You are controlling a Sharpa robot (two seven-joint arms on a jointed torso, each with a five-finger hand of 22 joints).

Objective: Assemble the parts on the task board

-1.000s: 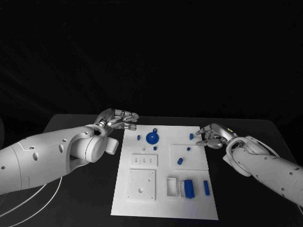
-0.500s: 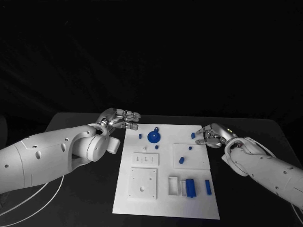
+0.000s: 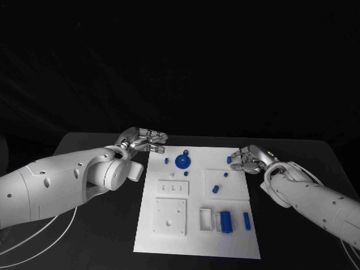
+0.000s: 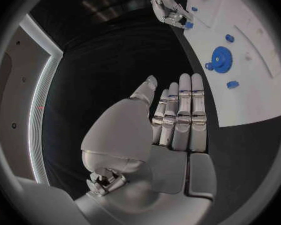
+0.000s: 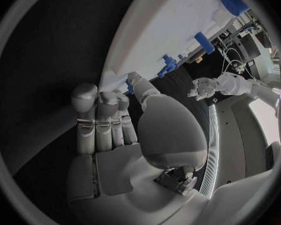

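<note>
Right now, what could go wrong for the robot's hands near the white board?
The right hand hovers right beside a small blue peg at the white task board's far edge; it might knock it off. The left hand, open beside the board, could bump the board's corner near the round blue gear.

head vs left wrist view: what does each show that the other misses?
Head alone: the whole task board, with its near-edge blue bars and white blocks. Left wrist alone: the left hand from behind, fingers straight and side by side, holding nothing, over black table beside the board. Both: the blue gear and the right hand at the board's far right edge, by a small blue part.
</note>
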